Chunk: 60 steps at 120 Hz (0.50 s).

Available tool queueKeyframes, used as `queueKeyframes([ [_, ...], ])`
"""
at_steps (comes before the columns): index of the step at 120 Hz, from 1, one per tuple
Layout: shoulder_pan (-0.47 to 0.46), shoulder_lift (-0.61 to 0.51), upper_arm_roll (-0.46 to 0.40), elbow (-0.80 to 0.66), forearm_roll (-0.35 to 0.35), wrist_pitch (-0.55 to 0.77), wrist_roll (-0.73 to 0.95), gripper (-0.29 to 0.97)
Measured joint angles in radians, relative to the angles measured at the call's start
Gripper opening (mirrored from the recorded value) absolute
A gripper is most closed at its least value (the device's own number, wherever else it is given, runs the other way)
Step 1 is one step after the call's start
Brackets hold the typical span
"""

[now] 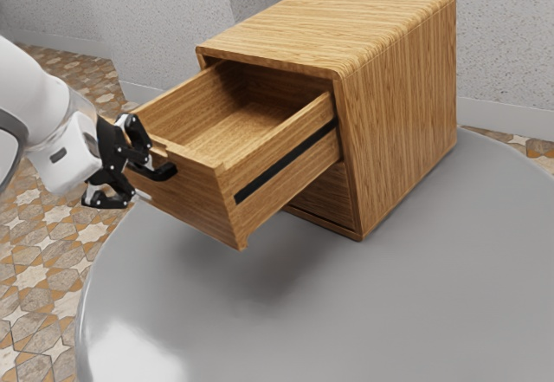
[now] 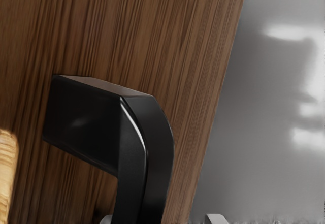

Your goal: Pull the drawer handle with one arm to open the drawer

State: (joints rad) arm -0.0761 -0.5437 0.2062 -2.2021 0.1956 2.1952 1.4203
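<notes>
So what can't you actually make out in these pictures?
1. Handle: in the exterior view the end effector covers most of it. In the wrist view the lower edge cuts it off.
2. Drawer back: in the exterior view, shadowed under the cabinet top.
3. Lower panel: in the exterior view, mostly behind the open drawer, so whether it is a second drawer is unclear.
4. Arm: cut off by the exterior view's left edge.
</notes>
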Motion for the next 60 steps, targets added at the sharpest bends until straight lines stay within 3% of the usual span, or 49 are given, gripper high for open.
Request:
queueKeyframes([
  [24, 0.003, -0.004, -0.004, 0.000, 0.001, -0.003, -0.004, 0.22],
  [39, 0.004, -0.005, -0.008, 0.006, -0.001, -0.001, -0.007, 0.11],
  [60, 0.001, -0.005, -0.019, 0.020, 0.001, -0.002, -0.009, 0.24],
])
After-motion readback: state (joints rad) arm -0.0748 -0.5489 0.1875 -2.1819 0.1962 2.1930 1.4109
